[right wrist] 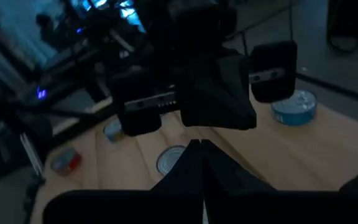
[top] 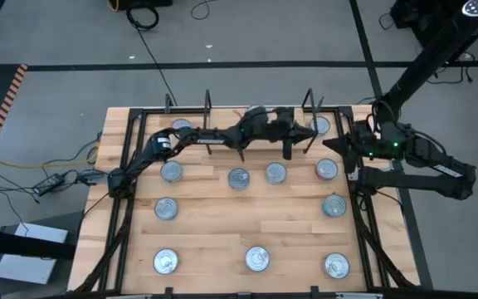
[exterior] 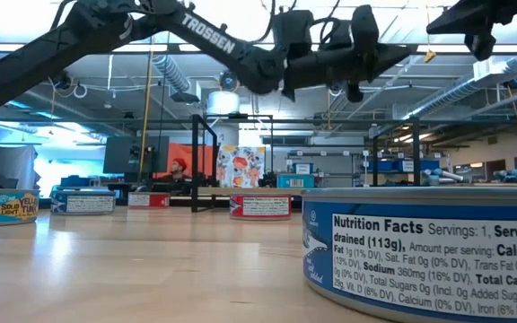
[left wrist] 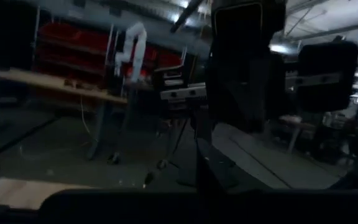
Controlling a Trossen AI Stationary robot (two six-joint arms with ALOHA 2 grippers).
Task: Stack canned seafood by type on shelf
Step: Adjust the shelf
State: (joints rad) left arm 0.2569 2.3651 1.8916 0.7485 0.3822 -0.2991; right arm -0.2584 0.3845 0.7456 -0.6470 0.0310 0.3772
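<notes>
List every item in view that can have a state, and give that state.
canned seafood tins: sealed, flat, lids up, scattered singly, unstacked.
shelf: upright, at the table's far edge.
left hand: shut, empty, raised above the shelf.
right hand: shut, empty, near the shelf's right end.

The left arm (top: 222,137) hides most of the shelf (top: 222,126).

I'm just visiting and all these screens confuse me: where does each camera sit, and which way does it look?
High view: overhead, facing straight down on the table, tins and both arms.
Low view: at tabletop height, looking level past a blue tin into the room; an arm crosses above.
Left wrist view: on the left arm, facing the room beyond; its shut left gripper shows.
Right wrist view: on the right arm, facing table and tins; its shut right gripper shows.
High and low share the tins.
</notes>
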